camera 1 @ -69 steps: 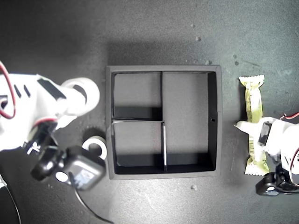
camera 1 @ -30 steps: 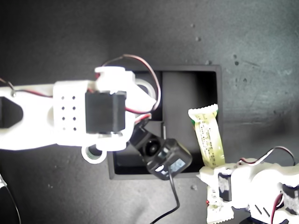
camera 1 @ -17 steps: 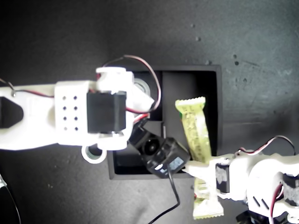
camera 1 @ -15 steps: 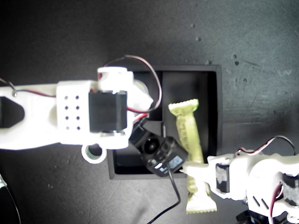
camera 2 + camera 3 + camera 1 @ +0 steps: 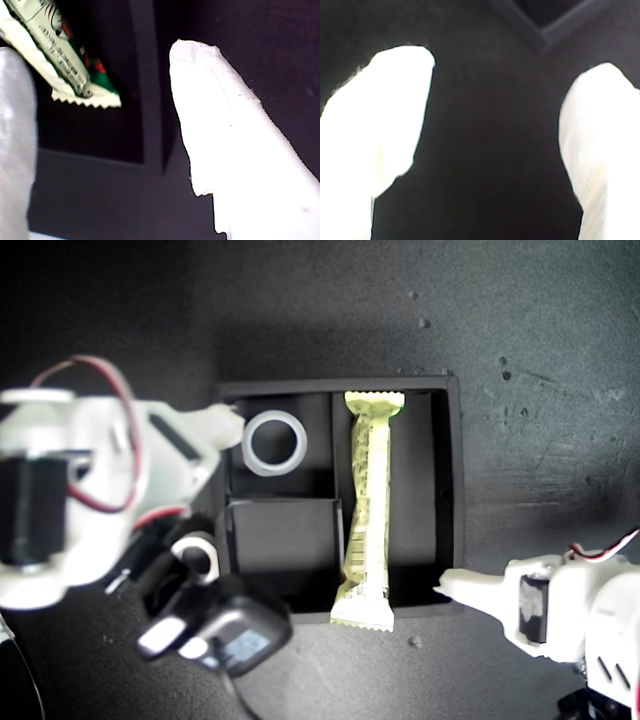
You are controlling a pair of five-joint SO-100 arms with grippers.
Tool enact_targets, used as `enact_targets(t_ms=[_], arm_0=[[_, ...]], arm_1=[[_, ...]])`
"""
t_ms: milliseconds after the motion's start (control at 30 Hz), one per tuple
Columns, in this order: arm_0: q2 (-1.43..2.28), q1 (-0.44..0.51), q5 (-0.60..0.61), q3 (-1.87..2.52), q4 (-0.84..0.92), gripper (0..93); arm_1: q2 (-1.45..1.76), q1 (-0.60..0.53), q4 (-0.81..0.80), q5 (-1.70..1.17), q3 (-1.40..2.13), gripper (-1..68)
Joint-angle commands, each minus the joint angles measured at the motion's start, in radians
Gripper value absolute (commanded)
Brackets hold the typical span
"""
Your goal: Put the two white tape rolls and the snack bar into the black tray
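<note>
While exterior shows both tape rolls (image 5: 274,443), wrists miss them

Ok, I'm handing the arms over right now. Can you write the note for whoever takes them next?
My first gripper: open, empty, near the snack bar's overhanging end.
My second gripper: open, empty, over bare table by a tray corner.
Done: larger tape roll lies in a small compartment of the black tray. The snack bar lies in the long compartment, one crimped end over the wall.
Left: smaller tape roll sits on the table outside the tray, at the exterior view's left. The other small compartment is free.
</note>
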Motion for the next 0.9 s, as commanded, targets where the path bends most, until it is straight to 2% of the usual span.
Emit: enact_targets(t_ms=[0,200,333,600,867], arm_0=[[0.216,0.104,-0.094,0.143,-0.015,17.8],[0.376,0.325,-0.299,0.568,-0.327,16.5],[0.339,0.4,-0.377,0.729,-0.515,16.4],[0.172,0.437,-0.397,0.747,-0.706,16.2],[0.072,0.439,-0.425,0.749,-0.758,16.2]], arm_1=[[0.176,0.029,0.011,0.163,0.02,0.0],[0.541,0.078,0.011,0.489,0.311,-0.3],[0.741,0.095,0.002,0.6,0.497,-0.3],[0.902,0.092,-0.118,0.701,0.824,-0.3],[0.92,0.061,-0.149,0.739,0.885,-0.2]])
